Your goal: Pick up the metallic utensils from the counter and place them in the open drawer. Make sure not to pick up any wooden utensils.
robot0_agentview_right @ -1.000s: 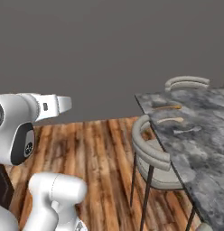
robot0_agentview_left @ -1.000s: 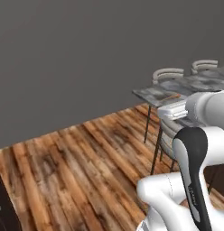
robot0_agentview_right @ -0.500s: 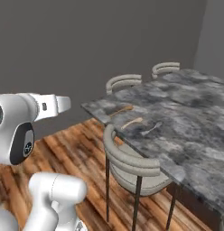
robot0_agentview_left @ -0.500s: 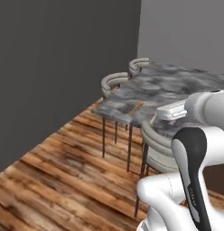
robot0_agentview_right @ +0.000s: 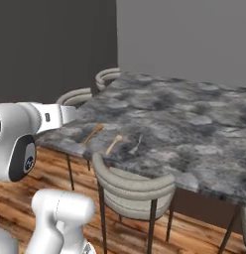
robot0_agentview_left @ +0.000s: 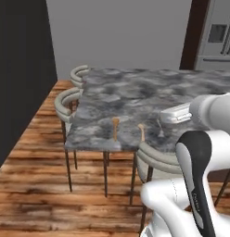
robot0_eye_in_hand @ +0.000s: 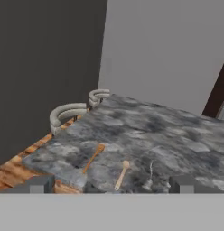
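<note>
Firstly, left base view: the counter [robot0_agentview_left: 135,92] is a grey-black marbled slab on thin legs, with curved grey chairs [robot0_agentview_left: 70,99] at its left side and one [robot0_agentview_left: 158,159] at the near edge. Near that edge lie the orange-brown wooden spoon [robot0_agentview_left: 115,128], long axis running near-to-far with the bowl at the far end, and just right of it the pale tan wooden spoon [robot0_agentview_left: 142,131], nearly parallel and slightly slanted. Right of those a slim silver-grey utensil [robot0_agentview_left: 160,127] lies, also lengthwise away from the camera, just left of the gripper. The white arm rises at lower right, its forearm held level above the near right part of the slab. Right base view: the orange-brown spoon [robot0_agentview_right: 93,133] and the tan spoon [robot0_agentview_right: 114,144] both slant up to the right, bowls at the upper ends, well apart from each other; the thin silver-grey utensil [robot0_agentview_right: 137,143] lies right of the tan one, steeper. A chair [robot0_agentview_right: 135,186] stands just in front of them. The arm's elbow sits at left with the hand stretched level toward the slab. Hand view: the gripper [robot0_eye_in_hand: 110,184] is spread wide with nothing between its tips, looking down across the counter [robot0_eye_in_hand: 168,131]; the orange-brown spoon [robot0_eye_in_hand: 93,157], tan spoon [robot0_eye_in_hand: 121,175] and silver-grey utensil [robot0_eye_in_hand: 151,169] lie ahead near the close edge, the wooden spoons' handles pointing toward the camera.
</note>
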